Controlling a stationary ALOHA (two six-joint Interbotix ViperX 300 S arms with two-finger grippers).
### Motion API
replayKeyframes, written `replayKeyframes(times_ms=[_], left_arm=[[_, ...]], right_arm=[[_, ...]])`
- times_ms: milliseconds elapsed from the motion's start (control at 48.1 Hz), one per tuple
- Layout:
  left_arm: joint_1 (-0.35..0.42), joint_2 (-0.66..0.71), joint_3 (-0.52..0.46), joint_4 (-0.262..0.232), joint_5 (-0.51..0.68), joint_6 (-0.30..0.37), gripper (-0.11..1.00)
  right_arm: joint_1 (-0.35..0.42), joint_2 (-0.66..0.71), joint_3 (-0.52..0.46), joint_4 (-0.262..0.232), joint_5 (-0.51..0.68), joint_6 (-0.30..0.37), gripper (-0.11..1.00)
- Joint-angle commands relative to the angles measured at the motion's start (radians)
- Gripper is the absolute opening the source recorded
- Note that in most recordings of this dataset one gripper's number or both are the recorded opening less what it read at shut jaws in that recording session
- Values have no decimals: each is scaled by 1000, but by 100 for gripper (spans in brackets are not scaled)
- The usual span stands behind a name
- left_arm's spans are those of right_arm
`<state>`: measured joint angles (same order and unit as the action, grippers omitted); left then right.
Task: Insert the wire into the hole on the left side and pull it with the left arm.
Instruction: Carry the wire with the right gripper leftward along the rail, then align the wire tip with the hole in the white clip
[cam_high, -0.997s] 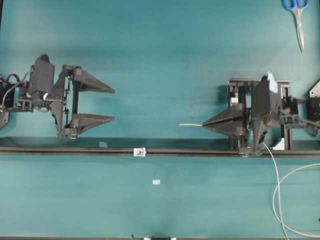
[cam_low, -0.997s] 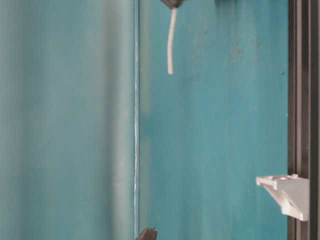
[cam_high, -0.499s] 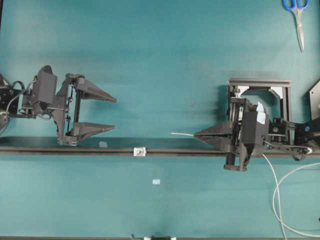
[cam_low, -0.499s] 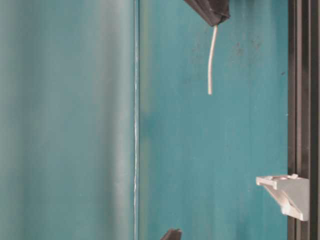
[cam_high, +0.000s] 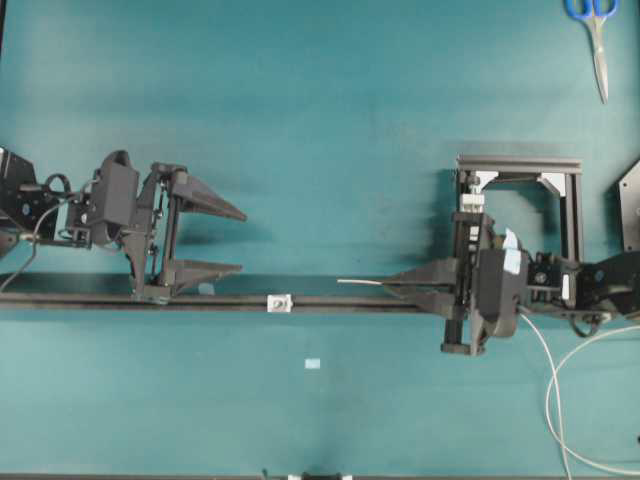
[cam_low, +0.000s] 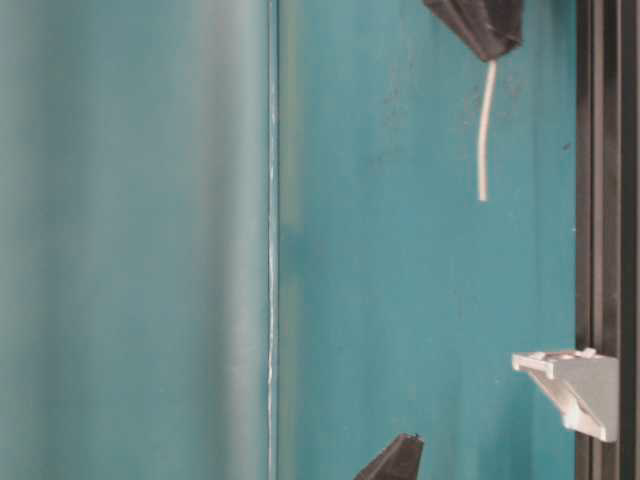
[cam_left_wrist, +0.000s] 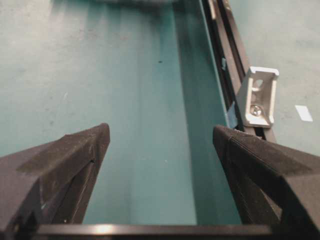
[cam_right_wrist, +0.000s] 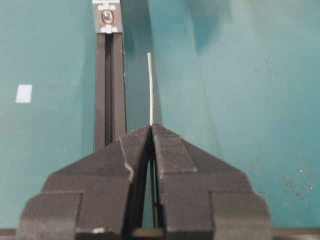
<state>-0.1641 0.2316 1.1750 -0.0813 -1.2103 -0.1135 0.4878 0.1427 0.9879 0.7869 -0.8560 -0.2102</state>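
Observation:
The wire (cam_high: 360, 283) sticks out leftward from my right gripper (cam_high: 390, 287), which is shut on it. Its stiff tip (cam_right_wrist: 150, 87) runs alongside the black rail (cam_right_wrist: 110, 85), a little off to the side of it. The rest of the wire loops (cam_high: 552, 395) away at the right. The small white block with the hole (cam_high: 279, 303) sits on the rail, a short gap left of the tip; the block (cam_left_wrist: 259, 97) also shows in the left wrist view. The left gripper (cam_high: 242, 241) stands open and empty just left of the block, its near finger (cam_high: 205, 270) just behind the rail.
A black square frame (cam_high: 520, 165) stands behind the right arm. Blue-handled scissors (cam_high: 597, 35) lie at the far right corner. A pale tape scrap (cam_high: 313, 364) lies on the teal mat in front of the rail (cam_high: 80, 300).
My right gripper carried the wire left and nearer the rail, lining it up along it. The left arm moved right toward the block, and its jaws narrowed slightly.

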Motion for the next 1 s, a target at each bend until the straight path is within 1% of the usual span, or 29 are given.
replayKeyframes(times_ms=[0,83,166,291,623,976], left_arm=[[-18,-9,-6,-2,-11,5,65],[-38,-9,-6,0,-20,17,66],[-57,-8,0,0,-43,44,66],[-71,-8,2,0,-66,69,65],[-74,-6,2,0,-66,69,65],[-74,-6,2,0,-63,69,65]], right_arm=[[5,6,-21,2,-18,3,-8],[5,23,-32,2,-20,3,-8],[6,31,-43,2,-18,3,-8],[15,32,-58,0,-21,3,-8],[44,63,-83,2,-55,3,-8],[46,98,-103,2,-67,8,-8]])
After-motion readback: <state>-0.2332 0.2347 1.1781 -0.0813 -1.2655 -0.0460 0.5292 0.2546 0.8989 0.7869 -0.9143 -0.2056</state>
